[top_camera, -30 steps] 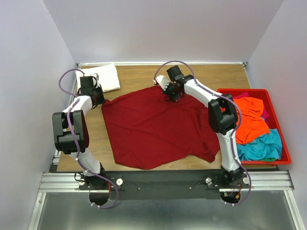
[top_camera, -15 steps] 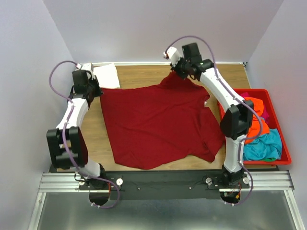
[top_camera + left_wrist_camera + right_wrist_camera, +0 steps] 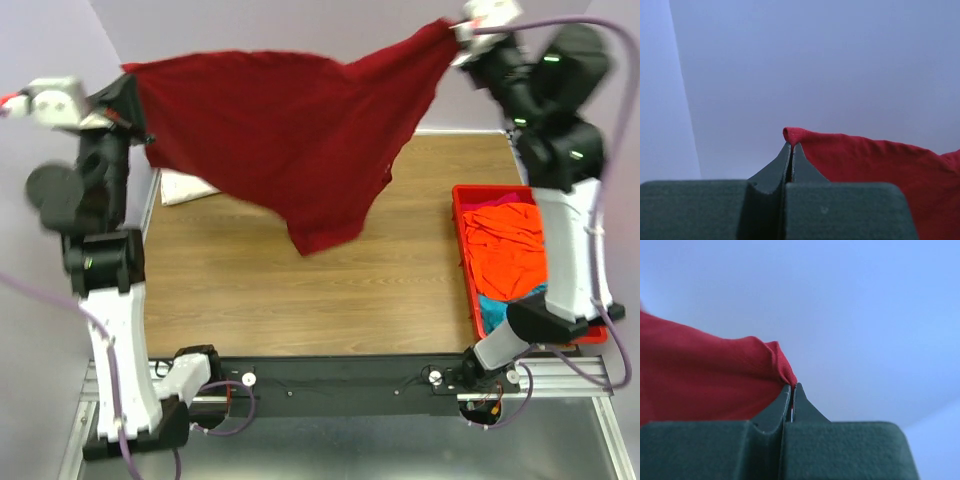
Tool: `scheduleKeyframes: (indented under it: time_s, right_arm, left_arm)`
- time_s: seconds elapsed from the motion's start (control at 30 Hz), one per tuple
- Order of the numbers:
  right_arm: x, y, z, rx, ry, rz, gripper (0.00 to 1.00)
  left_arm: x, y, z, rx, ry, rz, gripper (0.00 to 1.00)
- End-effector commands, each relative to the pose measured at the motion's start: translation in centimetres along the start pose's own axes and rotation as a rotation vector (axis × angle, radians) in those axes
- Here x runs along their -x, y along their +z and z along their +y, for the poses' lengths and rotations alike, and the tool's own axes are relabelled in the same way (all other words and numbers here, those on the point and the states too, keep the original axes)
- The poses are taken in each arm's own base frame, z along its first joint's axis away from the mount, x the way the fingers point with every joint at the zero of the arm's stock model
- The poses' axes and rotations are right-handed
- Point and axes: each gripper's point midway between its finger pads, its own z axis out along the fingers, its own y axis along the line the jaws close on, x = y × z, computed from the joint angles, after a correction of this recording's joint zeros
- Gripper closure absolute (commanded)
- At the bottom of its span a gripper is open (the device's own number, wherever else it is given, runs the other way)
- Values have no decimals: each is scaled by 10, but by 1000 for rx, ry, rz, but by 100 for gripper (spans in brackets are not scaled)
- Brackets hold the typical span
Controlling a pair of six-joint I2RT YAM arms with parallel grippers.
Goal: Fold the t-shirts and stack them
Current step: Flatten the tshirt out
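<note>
The dark red t-shirt [image 3: 290,125] hangs stretched in the air high above the table, held at two corners. My left gripper [image 3: 128,88] is shut on its left corner; the left wrist view shows the cloth [image 3: 865,160] pinched at my closed fingertips [image 3: 791,146]. My right gripper [image 3: 452,28] is shut on its right corner; the right wrist view shows the cloth [image 3: 705,380] pinched at my fingertips [image 3: 792,386]. A folded white t-shirt [image 3: 185,187] lies at the table's back left, partly hidden behind the red one. Orange [image 3: 510,250] and teal [image 3: 495,308] shirts lie in the bin.
The red plastic bin [image 3: 463,255] stands at the table's right edge, partly hidden by my right arm. The wooden table [image 3: 300,300] lies below the hanging shirt. Grey walls close in the back and sides.
Both arms have risen sharply, lifting the dark red t-shirt off the table into the air. It lay spread flat before; now it hangs between the two grippers.
</note>
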Motion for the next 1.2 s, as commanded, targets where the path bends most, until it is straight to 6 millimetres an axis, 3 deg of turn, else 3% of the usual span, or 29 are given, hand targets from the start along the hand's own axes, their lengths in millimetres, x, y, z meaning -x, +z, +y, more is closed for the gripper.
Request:
scheduleKeyframes:
  time_s: [0.0, 0.13, 0.27, 0.33, 0.43, 0.63, 0.67, 0.73, 0.77, 0.83, 0.87, 0.93, 0.97, 1.0, 1.03, 1.07, 1.1, 1.17]
  right_arm:
    - [37, -61, -79, -217, 7, -87, 99]
    - [64, -103, -111, -326, -15, -142, 99]
    - [83, -128, -132, -402, -31, -188, 99]
    - [85, -130, -133, -406, -33, -193, 99]
    - [83, -128, -131, -395, -28, -188, 99]
    - [52, -85, -107, -290, 7, -137, 99]
    - [41, -70, -101, -268, 18, -114, 99]
    - [19, -45, -87, -218, 35, -74, 99]
    - [1, -28, -77, -186, 50, -40, 99]
    - [-20, -3, -58, -125, 74, -25, 99]
    - [-47, 15, -38, -73, 105, 23, 99]
    - [-83, 50, -9, 0, 143, 52, 99]
    - [-107, 65, 8, 32, 164, 87, 99]
    - [-119, 78, 17, 47, 191, 92, 99]
    - [-149, 102, 43, 110, 220, 124, 99]
    - [-162, 113, 55, 138, 246, 133, 99]
    - [-194, 134, 81, 193, 278, 165, 99]
    - [-215, 150, 100, 219, 322, 191, 99]
  left_arm:
    - [63, -30, -10, 18, 1, -166, 100]
    - [102, -61, -21, 9, 9, -259, 100]
    - [121, -80, -28, 4, 3, -307, 100]
    - [124, -84, -28, 7, 5, -317, 100]
    - [123, -86, -28, 11, 3, -319, 100]
    - [76, -78, -16, 31, -10, -241, 100]
    - [52, -76, -10, 43, -14, -196, 100]
    - [26, -73, -4, 58, -27, -157, 100]
    - [-8, -71, 3, 71, -40, -97, 100]
    - [-43, -68, 11, 85, -69, -48, 100]
    - [-85, -67, 18, 101, -97, 32, 100]
    - [-123, -65, 30, 143, -130, 90, 100]
    - [-150, -62, 38, 165, -137, 142, 100]
    - [-181, -66, 49, 216, -158, 195, 100]
    - [-207, -62, 59, 247, -170, 243, 100]
    - [-228, -63, 65, 266, -177, 288, 100]
    - [-241, -62, 71, 287, -195, 318, 100]
    - [-275, -57, 80, 301, -212, 391, 100]
